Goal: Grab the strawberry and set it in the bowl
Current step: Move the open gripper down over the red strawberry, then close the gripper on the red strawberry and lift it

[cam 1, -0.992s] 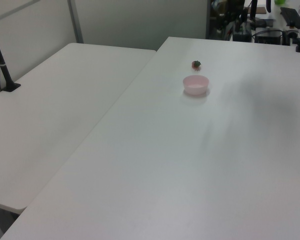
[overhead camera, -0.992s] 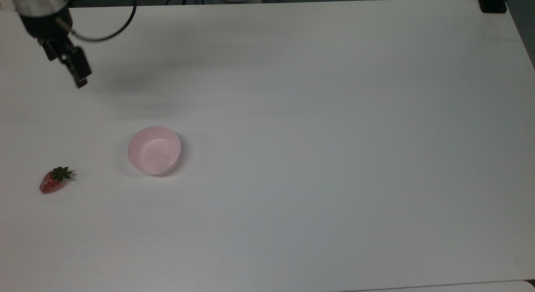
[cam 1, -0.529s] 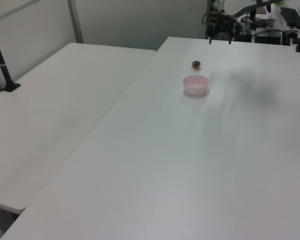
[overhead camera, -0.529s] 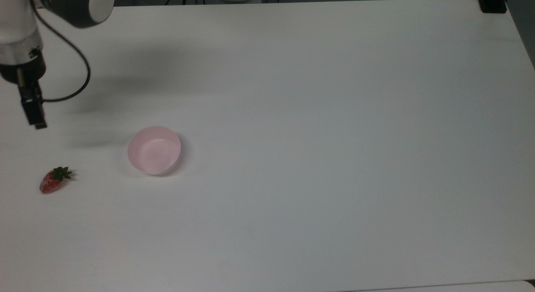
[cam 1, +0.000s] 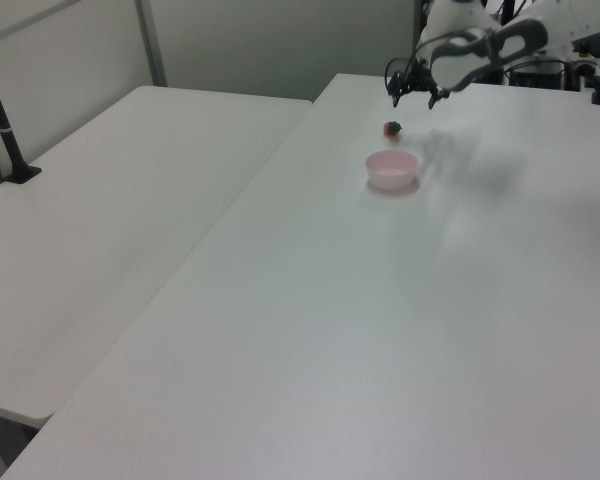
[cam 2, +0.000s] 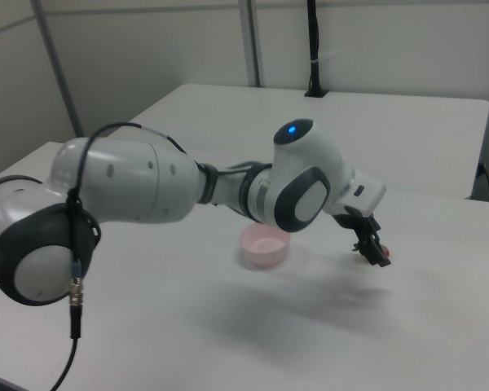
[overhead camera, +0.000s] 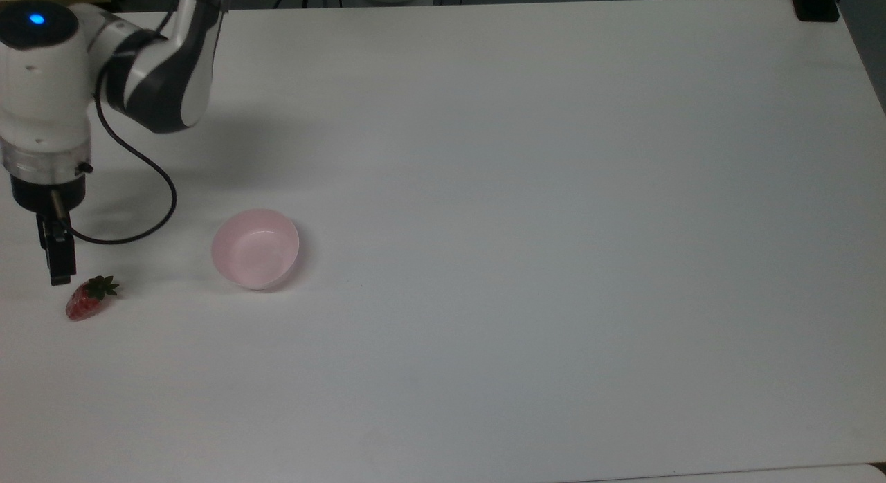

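no readable writing, gripper (overhead camera: 59, 279) finger state unclear, near strawberry (overhead camera: 88, 299), pink bowl (overhead camera: 255, 248), white table (overhead camera: 526, 261), grey partition walls (cam 1: 270, 40)

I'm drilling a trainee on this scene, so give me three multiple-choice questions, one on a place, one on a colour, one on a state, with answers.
1. In the top view, where does the small glossy red strawberry with the green cap lie?
A. inside the bowl
B. on the white table, toward the top view's left of the bowl
C. in the gripper

2. What colour is the small round plastic-looking bowl?
A. pale pink
B. blue
C. green

3. What state is the bowl in?
A. upside down
B. holding the strawberry
C. upright and empty

Answers: 1 B, the fruit rests on the tabletop apart from the bowl, the black gripper just above it in the picture. 2 A, rim and inside are pink. 3 C, its smooth inside shows bare.
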`<action>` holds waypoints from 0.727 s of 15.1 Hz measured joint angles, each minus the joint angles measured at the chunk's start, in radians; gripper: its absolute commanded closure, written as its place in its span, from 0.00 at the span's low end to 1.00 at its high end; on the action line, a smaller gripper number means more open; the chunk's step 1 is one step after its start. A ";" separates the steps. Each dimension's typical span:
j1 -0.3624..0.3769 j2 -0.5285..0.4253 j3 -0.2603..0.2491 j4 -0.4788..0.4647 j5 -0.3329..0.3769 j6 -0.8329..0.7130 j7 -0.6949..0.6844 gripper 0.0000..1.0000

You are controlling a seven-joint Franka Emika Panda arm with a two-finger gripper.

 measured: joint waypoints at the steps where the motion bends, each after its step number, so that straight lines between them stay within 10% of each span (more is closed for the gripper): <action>1: 0.001 0.020 0.000 0.014 -0.013 0.018 0.001 0.01; 11: 0.013 0.123 0.008 0.116 -0.129 0.034 0.001 0.03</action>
